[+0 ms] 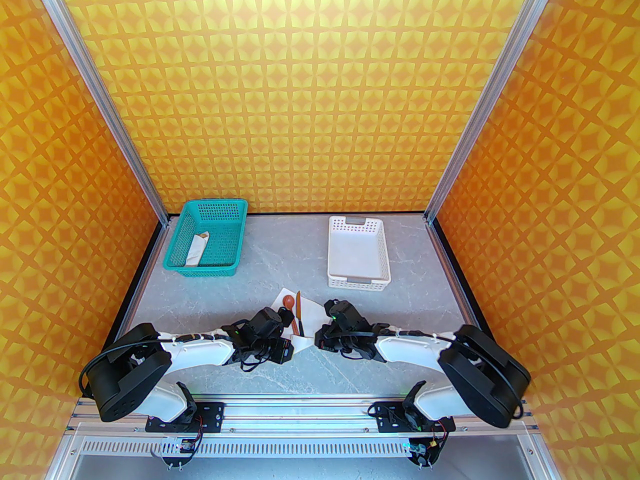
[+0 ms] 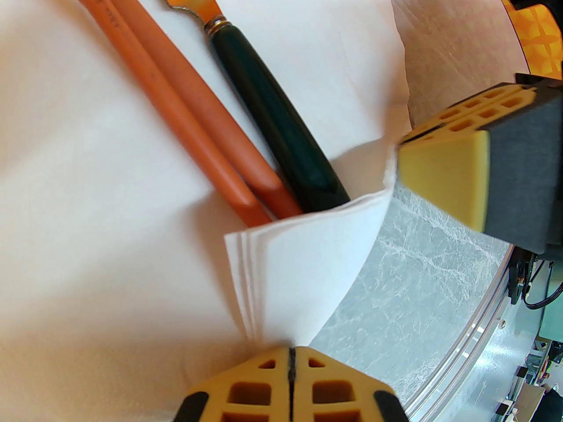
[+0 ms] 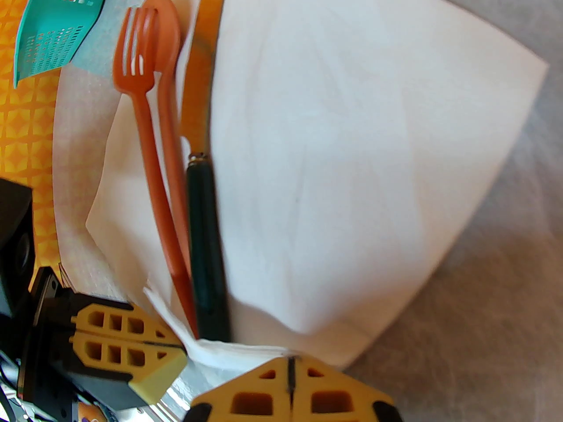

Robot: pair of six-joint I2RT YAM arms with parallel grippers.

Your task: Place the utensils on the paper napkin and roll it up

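My left gripper (image 2: 290, 355) has its jaws closed tight on the near corner of the napkin (image 3: 352, 147), and the layered flap is lifted and folded back over the handle ends. My right gripper (image 3: 290, 364) is pinched shut too, on the napkin's near edge just beside the left one. The sheet lies on the grey table (image 1: 280, 268) between my two wrists. All three utensils are on it, side by side and touching: the fork (image 3: 136, 68) on top of the spoon (image 3: 169, 24), and the knife (image 3: 204, 218) right alongside. Well beyond, the green basket (image 1: 207, 240) and the white basket (image 1: 357, 253) stand apart.
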